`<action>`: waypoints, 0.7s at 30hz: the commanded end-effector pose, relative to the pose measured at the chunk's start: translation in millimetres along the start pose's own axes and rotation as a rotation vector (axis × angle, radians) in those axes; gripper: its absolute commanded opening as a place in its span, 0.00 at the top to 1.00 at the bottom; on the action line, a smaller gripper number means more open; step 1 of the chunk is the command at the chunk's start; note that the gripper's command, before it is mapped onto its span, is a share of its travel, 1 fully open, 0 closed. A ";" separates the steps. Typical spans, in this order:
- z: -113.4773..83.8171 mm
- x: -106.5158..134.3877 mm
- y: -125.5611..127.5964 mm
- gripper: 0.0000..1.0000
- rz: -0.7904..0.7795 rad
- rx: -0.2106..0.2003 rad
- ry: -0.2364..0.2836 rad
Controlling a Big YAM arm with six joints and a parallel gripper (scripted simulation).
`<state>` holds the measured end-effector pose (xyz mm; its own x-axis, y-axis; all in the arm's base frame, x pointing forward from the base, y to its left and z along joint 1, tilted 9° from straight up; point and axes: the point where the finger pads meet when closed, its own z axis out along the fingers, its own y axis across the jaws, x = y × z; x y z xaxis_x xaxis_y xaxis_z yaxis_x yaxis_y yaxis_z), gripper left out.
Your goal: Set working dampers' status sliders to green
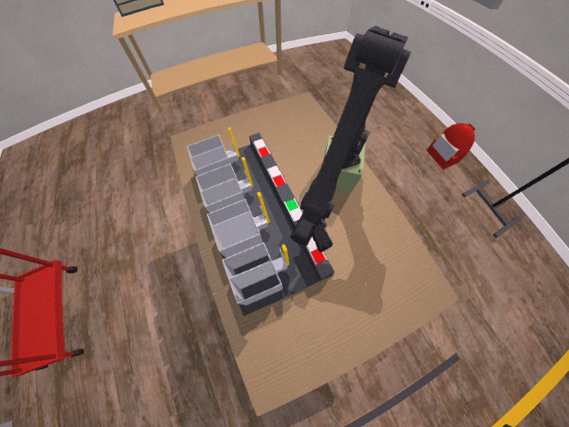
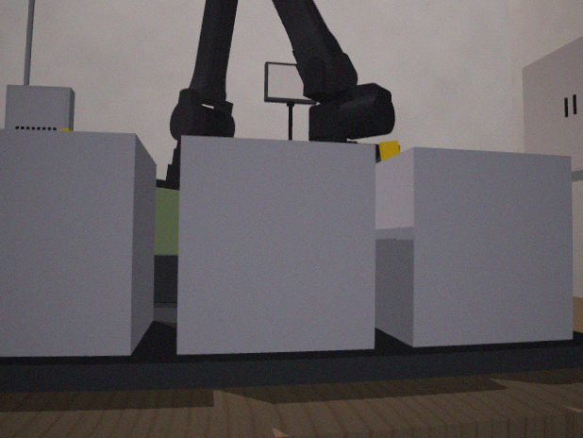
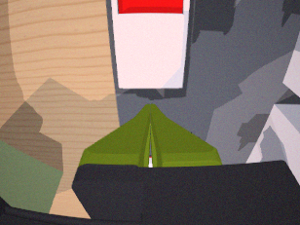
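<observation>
Four grey box dampers stand in a row on a dark base, each with a yellow lever on its slider side. The nearest lever looks shorter than the other three. The farthest slider and the second slider show red. The third slider shows green. The nearest slider shows red beside its white cover. My gripper is shut and empty, its green tips just short of the cover's end in the wrist view. Its tips are hidden in the top and exterior views.
The dark base lies on a wooden board. The arm's green mount stands beyond the slider rail. A red cart, a wooden bench and a red object stand farther off.
</observation>
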<state>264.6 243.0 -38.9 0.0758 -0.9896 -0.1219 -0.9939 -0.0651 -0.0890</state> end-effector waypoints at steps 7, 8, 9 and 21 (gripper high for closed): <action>0.9 -6.5 -5.2 1.00 0.003 0.017 -0.009; 0.9 -6.5 -5.2 1.00 0.003 0.017 -0.009; 0.9 -6.5 -5.2 1.00 0.003 0.017 -0.009; 3.4 -5.4 -3.8 1.00 0.003 0.012 -0.005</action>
<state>264.6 243.0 -39.8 0.0756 -0.9897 -0.1213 -0.9940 -0.0651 -0.0882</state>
